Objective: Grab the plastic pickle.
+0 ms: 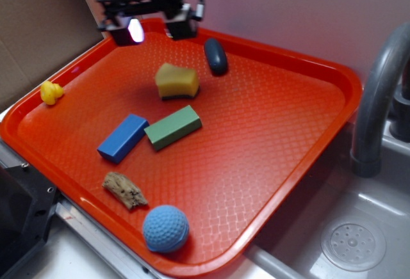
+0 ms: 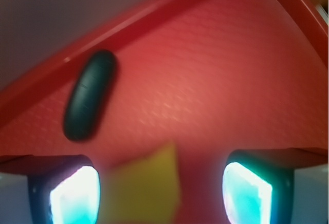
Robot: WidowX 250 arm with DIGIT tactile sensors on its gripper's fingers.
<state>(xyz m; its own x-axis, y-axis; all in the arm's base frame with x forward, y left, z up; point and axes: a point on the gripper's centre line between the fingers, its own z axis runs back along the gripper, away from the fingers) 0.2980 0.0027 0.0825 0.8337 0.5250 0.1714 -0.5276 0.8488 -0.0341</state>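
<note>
The plastic pickle (image 1: 216, 56) (image 2: 89, 95) is a smooth dark teal-grey capsule lying near the far rim of the red tray (image 1: 288, 157). My gripper (image 1: 155, 31) (image 2: 161, 193) hovers above the tray's far left corner, left of the pickle, and stands open with nothing held. In the wrist view the pickle lies up and left of the fingers (image 2: 74, 196), close to the tray rim (image 2: 128, 23). The yellow sponge (image 1: 177, 81) (image 2: 146, 188) shows blurred between and below the jaws.
On the tray lie a green block (image 1: 173, 127), a blue block (image 1: 123, 137), a rough brown chunk (image 1: 125, 190), a blue dimpled ball (image 1: 166, 228) and a small yellow toy (image 1: 51, 92). A sink with a grey faucet (image 1: 378, 93) lies to the right.
</note>
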